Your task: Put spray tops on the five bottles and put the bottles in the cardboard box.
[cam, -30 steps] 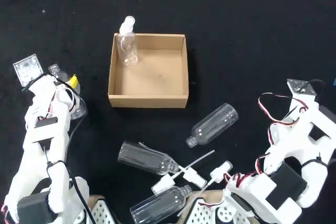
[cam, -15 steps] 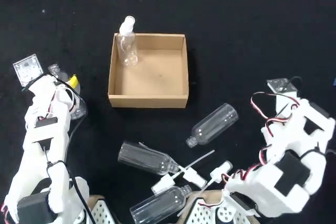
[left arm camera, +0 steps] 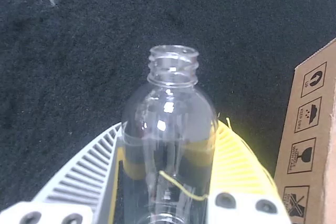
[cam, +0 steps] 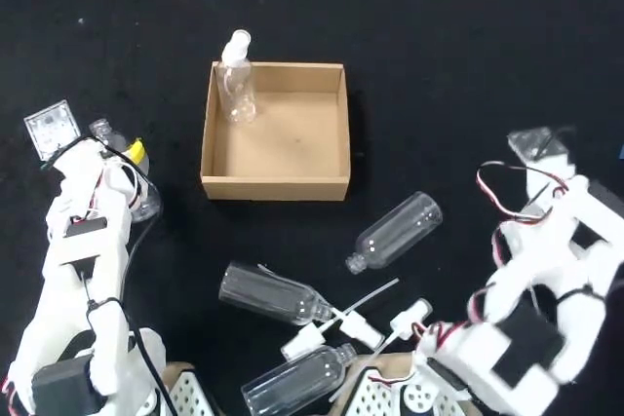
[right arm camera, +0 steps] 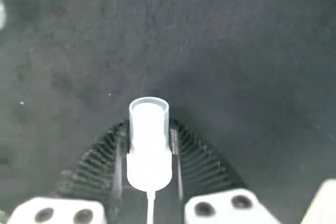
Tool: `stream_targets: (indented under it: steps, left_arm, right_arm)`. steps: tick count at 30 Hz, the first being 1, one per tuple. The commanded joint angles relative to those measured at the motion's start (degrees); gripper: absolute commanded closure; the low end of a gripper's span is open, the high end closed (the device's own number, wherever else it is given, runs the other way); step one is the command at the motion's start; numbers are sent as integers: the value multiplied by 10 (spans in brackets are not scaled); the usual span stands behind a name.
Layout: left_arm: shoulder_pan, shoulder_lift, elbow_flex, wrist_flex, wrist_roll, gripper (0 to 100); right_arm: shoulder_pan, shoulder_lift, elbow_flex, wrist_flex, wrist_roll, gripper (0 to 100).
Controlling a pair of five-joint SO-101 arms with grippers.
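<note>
- Nearest, at the lower centre of the high view, three loose bottles (cam: 268, 291) lie on their sides on the bench (cam: 468, 65), with spare tops (cam: 331, 330) among them by their necks.
- At the lower right is the right arm. Its tool (right arm camera: 149, 129) is clamped on a top (right arm camera: 149, 150), whose thin tube trails back between the fingers.
- At the middle left, the left tool (left arm camera: 169, 153) grips the held bottle (left arm camera: 170, 124) round its body, neck bare and pointing away from the wrist.
- The step in hand looks like mating these two, which now sit well apart across the bench.
- To do it well, keep the held bottle steady and bring the top to it, not both at once.
- The tube probably has to lead, so line it up with the neck and feed it in before the collar meets the threads.
- Seat the collar square, then turn; a tilted start would likely cross the threads or bend the tube.
- Farther off, at the upper centre, sits the box (cam: 276, 187), with one capped bottle (cam: 237, 85) standing in its upper left corner.
</note>
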Motion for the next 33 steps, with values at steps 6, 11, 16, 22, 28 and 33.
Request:
stream_targets:
  steps: [6,11,16,22,28,33]
  left_arm:
    - [6,-28,-43,-12,1,873]
    - [6,-28,-44,-12,1,873]
    - [5,-45,-48,-10,1,872]
    - [5,-180,11,-11,1,873]
    - [40,-353,95,-11,1,873]
    - [86,-475,157,-11,1,873]
  right_arm:
    - [-156,-265,-174,135,-260,988]
    - [-314,-334,-283,155,-407,988]
    - [-425,-335,-387,155,-496,988]
    - [-485,-335,-452,124,-517,988]
    - [-524,-336,-452,66,-518,988]
    - [-568,-338,-452,35,-534,988]
